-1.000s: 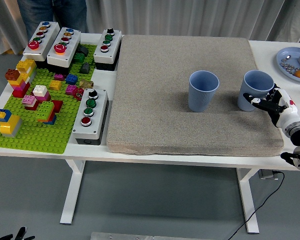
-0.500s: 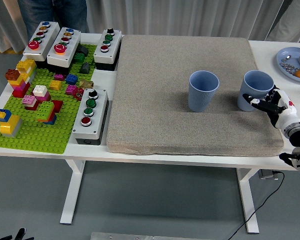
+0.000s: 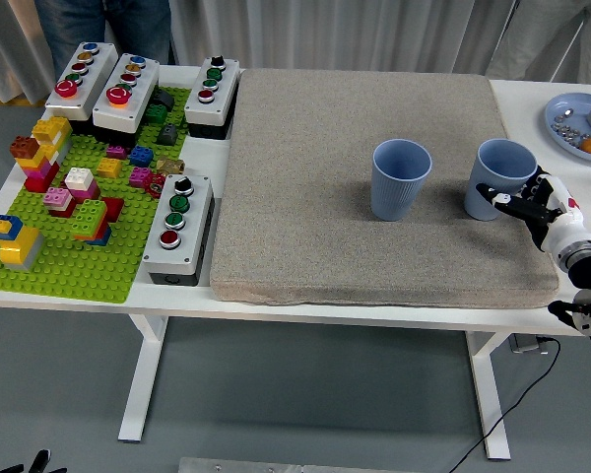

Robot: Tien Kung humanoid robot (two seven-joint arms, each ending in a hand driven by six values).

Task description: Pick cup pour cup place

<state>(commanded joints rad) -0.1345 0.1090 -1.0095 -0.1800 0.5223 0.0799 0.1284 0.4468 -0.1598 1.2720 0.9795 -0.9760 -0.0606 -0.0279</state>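
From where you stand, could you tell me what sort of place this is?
Most likely a robot test lab, not a home. A white table holds a grey mat with two blue cups, several push-button boxes and a green brick baseplate. The right hand is at one cup.

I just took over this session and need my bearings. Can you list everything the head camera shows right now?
Cups: 2, blue, upright on the mat; one at centre, one at right by the hand.
Mat: 1, beige-grey, covers the table's middle.
Table: 1, white.
Baseplate: 1, green, left side, with many coloured bricks.
Button boxes: 4, grey-white; three at far left, one near the mat's left edge.
Plate: 1, blue, far right, holding small items.
People: 2, legs only, one behind the far left, one behind the right.
Right hand: fingers against the right cup; closure unclear.
Left hand: only fingertips in view, at the bottom-left edge.
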